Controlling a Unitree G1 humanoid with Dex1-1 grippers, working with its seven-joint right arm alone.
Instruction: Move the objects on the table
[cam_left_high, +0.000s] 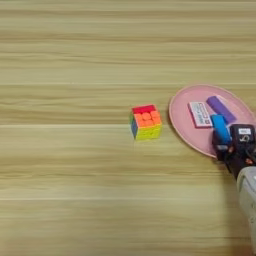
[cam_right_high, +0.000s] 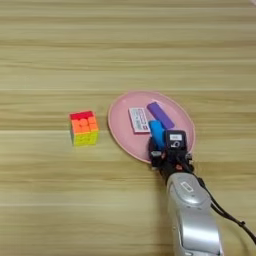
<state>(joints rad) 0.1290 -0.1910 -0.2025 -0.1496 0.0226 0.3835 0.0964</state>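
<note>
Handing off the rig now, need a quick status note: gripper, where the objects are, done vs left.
Right gripper: over the near rim of the pink plate, at the blue block; I cannot tell whether the fingers grip it.
On the plate: white-and-red card, purple block, and the blue block.
Puzzle cube: on the table, left of the plate, apart from it.
Done: card and purple block plated.
Left: probably the cube; confirm the blue block is released.

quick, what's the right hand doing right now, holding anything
Right hand: over the near rim of the pink plate, fingers either side of the blue block; whether it grips the block cannot be told.
</note>
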